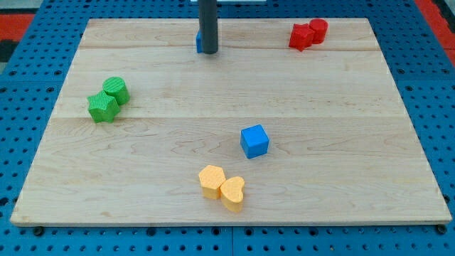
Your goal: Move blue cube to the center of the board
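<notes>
At the view's top, my tip [207, 51] stands upright, well apart from the blue cube [254, 141]; no fingers show.

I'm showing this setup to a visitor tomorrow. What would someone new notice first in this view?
Probably the dark rod at the view's top centre, my tip resting by a small blue block half hidden behind it. Next, the blue cube standing alone just right of and below the board's middle. Coloured pairs frame it: green blocks left, red blocks top right, yellow blocks at the bottom.
</notes>
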`<state>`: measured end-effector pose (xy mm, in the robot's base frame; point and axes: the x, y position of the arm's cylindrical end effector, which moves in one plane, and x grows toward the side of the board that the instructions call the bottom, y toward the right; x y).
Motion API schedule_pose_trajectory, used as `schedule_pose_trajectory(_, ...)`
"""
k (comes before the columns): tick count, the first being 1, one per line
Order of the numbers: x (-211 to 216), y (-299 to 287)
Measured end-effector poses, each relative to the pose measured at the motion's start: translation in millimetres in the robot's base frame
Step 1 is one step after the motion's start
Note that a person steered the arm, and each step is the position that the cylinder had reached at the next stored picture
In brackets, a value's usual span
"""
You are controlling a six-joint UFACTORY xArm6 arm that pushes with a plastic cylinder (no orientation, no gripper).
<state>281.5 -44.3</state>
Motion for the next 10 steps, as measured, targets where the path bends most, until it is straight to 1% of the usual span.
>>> schedule_pose_trajectory(1, -27, -1)
schedule_pose_trajectory(2, -25, 18)
schedule_pose_trajectory(3, 10, 126)
schedule_pose_trajectory(4, 86, 197)
schedule_pose_trajectory(5, 185, 208)
schedule_pose_trajectory(6, 254, 206)
schedule_pose_trajectory(7, 279, 165)
schedule_pose_trajectory(9, 239, 132)
schedule_pose_trajectory(10, 240, 94)
